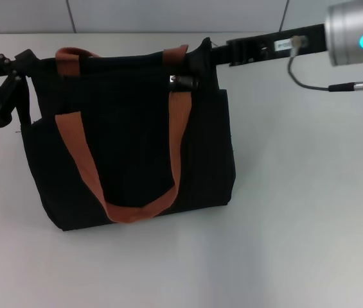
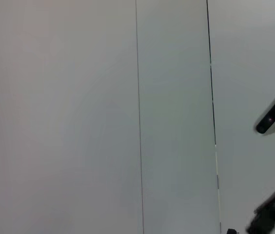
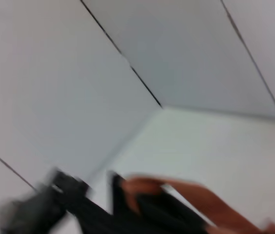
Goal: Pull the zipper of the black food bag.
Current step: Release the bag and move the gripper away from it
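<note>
A small silver metal zipper pull point(image 1: 180, 81) glints on the top edge of the boxy black fabric food bag point(image 1: 130, 138) with rust-orange webbing handles, which sits on the white desk point(image 1: 297, 212). The right tool point(image 1: 202, 54) reaches in just beside the pull at the bag's top corner; whether it pinches anything, I cannot tell. The left tool point(image 1: 4, 83) sits against the bag's opposite upper corner, gripping the fabric.

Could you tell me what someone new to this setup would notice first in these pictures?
The black food bag stands mid-table, its rust-orange handles draped down the front. The right gripper is at the bag's top right corner, near the silver zipper. The left gripper is at the bag's top left corner.
</note>
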